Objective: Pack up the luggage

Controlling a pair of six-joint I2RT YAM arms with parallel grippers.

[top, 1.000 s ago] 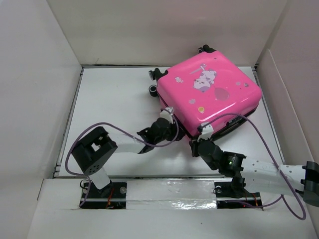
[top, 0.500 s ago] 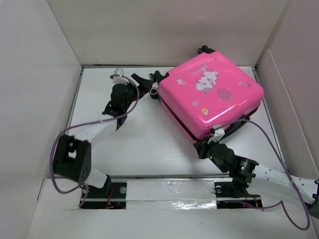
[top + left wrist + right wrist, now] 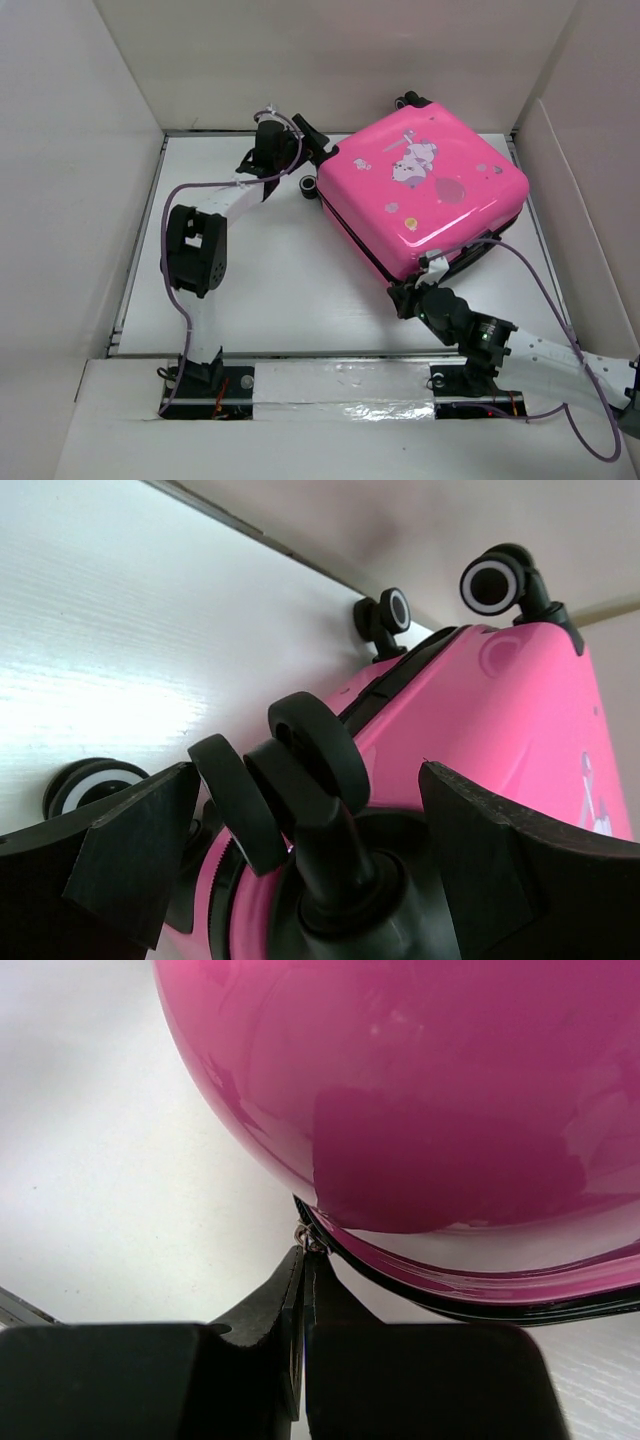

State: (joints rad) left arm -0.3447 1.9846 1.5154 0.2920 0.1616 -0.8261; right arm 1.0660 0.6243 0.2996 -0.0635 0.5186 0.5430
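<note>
The luggage [image 3: 425, 190] is a glossy hot-pink suitcase with a cartoon print. It lies flat and closed at the back right of the white table. My left gripper [image 3: 308, 140] is at its far-left corner. In the left wrist view it [image 3: 305, 780] is open, its fingers well apart on either side of a black double caster wheel [image 3: 300, 750]. My right gripper [image 3: 400, 293] is at the case's near corner. In the right wrist view it [image 3: 305, 1257] is shut on the small metal zipper pull [image 3: 307, 1240] at the black zipper trim.
White walls [image 3: 90, 150] box in the table on the left, back and right. Other black wheels [image 3: 495, 580] stick out along the case's far-left edge. Purple cables [image 3: 540, 290] loop off both arms. Bare table [image 3: 260, 270] lies left of and in front of the case.
My left arm has swung from the case's near-left edge to its far-left wheel corner. The case has turned slightly. My right gripper stays at the near corner.
</note>
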